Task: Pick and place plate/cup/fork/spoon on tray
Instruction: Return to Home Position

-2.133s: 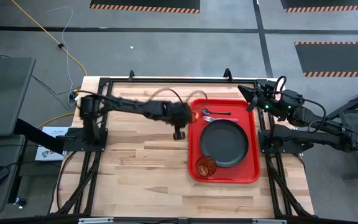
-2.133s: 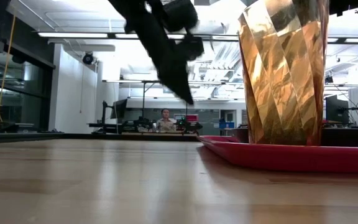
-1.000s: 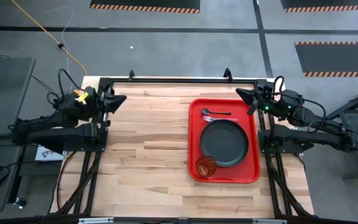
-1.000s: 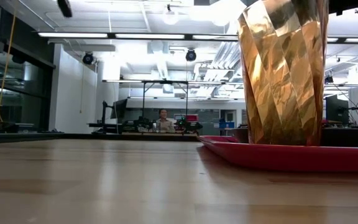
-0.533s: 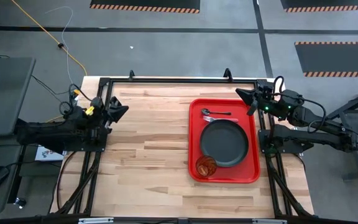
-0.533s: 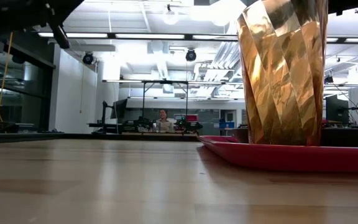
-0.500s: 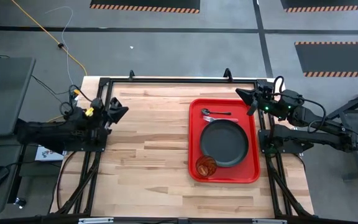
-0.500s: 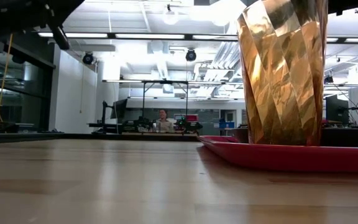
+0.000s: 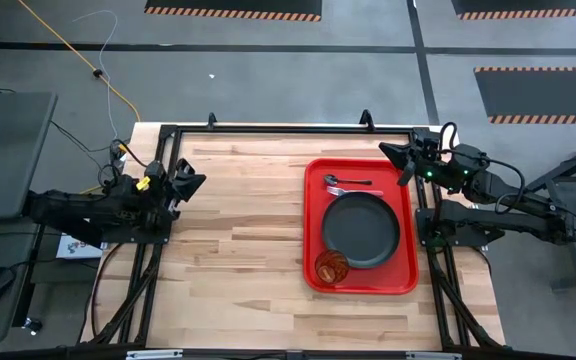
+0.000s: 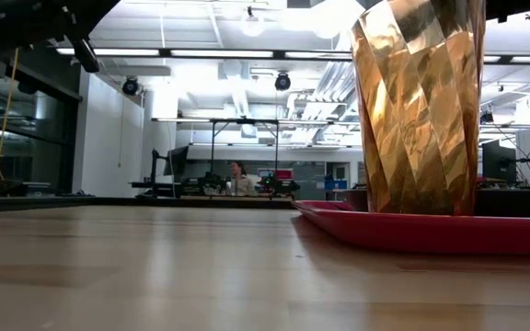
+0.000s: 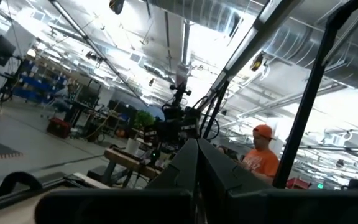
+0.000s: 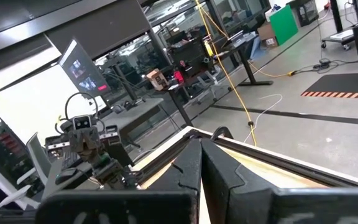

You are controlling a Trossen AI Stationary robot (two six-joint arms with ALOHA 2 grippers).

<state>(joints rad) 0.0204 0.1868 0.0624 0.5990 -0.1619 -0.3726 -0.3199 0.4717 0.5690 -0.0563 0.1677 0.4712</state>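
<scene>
The plate (image 9: 360,228), cup (image 9: 332,266), fork (image 9: 336,190) and spoon (image 9: 349,181) are contained in the tray (image 9: 312,270) on the table (image 9: 238,240); the left gripper (image 9: 196,177) and right gripper (image 9: 386,151) are seen closed, empty.

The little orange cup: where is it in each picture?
High view: the small amber-orange translucent cup stands in the bright red rectangular plastic tray's lower-left corner.
Low view: the cup looms upper right, on the tray.
Left wrist view: not in it.
Right wrist view: not in it.
Shared landmark: the tray.

High view looks straight down on the table (image 9: 238,250); low view skims it, close to the shared cup (image 10: 420,110).
</scene>
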